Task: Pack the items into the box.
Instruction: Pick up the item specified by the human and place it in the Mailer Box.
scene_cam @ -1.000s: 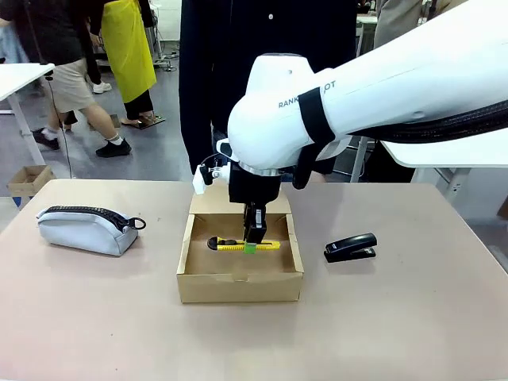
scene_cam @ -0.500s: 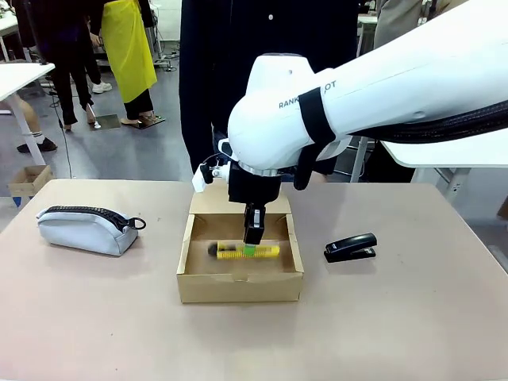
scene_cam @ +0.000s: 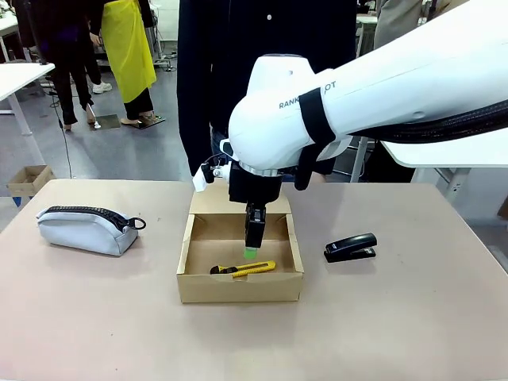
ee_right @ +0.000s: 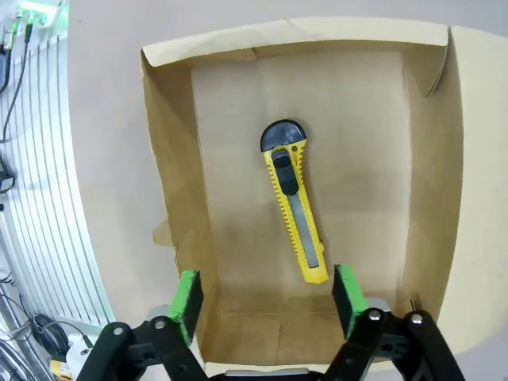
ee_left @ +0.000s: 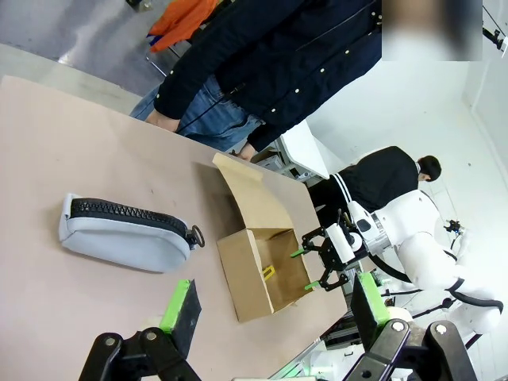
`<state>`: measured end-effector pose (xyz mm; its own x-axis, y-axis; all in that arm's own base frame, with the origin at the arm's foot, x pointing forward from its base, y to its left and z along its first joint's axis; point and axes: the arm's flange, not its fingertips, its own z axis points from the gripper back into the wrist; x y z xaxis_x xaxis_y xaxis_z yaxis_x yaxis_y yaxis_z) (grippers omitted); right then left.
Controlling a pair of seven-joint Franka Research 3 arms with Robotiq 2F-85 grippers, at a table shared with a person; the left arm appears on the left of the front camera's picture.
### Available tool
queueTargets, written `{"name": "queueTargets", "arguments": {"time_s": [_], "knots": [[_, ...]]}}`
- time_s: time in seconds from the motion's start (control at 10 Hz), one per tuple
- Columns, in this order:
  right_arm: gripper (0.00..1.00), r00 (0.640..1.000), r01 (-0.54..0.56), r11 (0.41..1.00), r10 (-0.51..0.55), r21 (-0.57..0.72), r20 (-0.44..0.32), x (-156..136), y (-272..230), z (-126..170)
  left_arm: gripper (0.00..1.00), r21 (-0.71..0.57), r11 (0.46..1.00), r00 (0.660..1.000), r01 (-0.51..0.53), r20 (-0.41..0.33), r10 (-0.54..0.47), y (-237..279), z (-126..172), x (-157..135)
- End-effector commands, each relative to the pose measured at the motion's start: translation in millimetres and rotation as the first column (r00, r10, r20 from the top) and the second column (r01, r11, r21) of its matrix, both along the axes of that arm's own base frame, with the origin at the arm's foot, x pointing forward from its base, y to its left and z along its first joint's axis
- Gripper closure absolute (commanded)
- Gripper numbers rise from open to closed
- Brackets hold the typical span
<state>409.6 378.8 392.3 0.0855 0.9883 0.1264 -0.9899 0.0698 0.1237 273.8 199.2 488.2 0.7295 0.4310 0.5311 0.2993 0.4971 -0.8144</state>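
Observation:
The yellow utility knife (scene_cam: 244,269) lies flat on the floor of the brown cardboard box (scene_cam: 238,284), near its front wall. The right wrist view looks straight down on the knife (ee_right: 292,199) inside the box (ee_right: 178,206). My right gripper (scene_cam: 252,252) hangs open just above the knife, its green pads apart and holding nothing; its fingers (ee_right: 189,295) straddle the box floor. The black stapler (scene_cam: 350,247) rests on the table to the right of the box. My left gripper (ee_left: 270,305) is open, high over the table, looking at the box (ee_left: 252,274) from afar.
A light-grey zip pouch (scene_cam: 86,227) lies at the table's left, also in the left wrist view (ee_left: 127,236). The lid flap (scene_cam: 208,202) lies open behind the box. A person in dark clothing (scene_cam: 262,48) stands at the far edge.
My right gripper opened and let go of the knife, which dropped onto the box floor near the front wall. The gripper stays above it.

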Motion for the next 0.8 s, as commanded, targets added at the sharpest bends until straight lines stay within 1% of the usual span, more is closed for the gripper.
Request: {"name": "queueTargets", "arguments": {"time_s": [0.0,0.1,0.2,0.3,0.4,0.5,0.6,0.7], "knots": [[0.0,1.0,0.029,1.0,-0.029,0.011,0.009,-3.5,-4.0,2.0,0.0,-0.005,1.0,1.0,0.0,0.029,0.0,-0.4,0.8,0.9],[0.0,0.998,0.06,0.998,-0.061,0.02,0.023,-3.5,-12.7,8.3,0.0,-0.005,1.0,1.0,0.0,0.029,0.0,-0.4,0.8,0.9],[0.0,0.983,0.18,0.979,-0.183,0.09,0.027,-1.4,-44.3,27.9,0.0,-0.005,1.0,1.0,0.0,0.029,0.0,-0.4,0.8,0.9],[0.0,0.925,0.377,0.909,-0.378,0.179,-0.029,1.4,-98.0,49.3,0.0,-0.005,1.0,1.0,0.0,0.029,0.0,-0.4,0.8,0.9],[0.0,0.812,0.583,0.776,-0.569,0.239,-0.133,-2.2,-165.5,65.3,0.0,-0.005,1.0,1.0,0.0,0.029,0.0,-0.4,0.8,0.9],[0.0,0.695,0.718,0.643,-0.681,0.265,-0.23,-15.5,-227.2,74.7,0.0,-0.005,1.0,1.0,0.0,0.029,0.0,-0.4,0.8,0.9],[0.0,0.599,0.8,0.528,-0.727,0.285,-0.335,-32.6,-283.3,80.2,0.0,-0.005,1.0,1.0,0.0,0.029,0.0,-0.4,0.8,0.9],[0.0,0.505,0.861,0.405,-0.751,0.306,-0.425,-52.5,-344.1,82.2,0.0,-0.005,1.0,1.0,0.0,0.029,0.0,-0.4,0.8,0.9]]}}
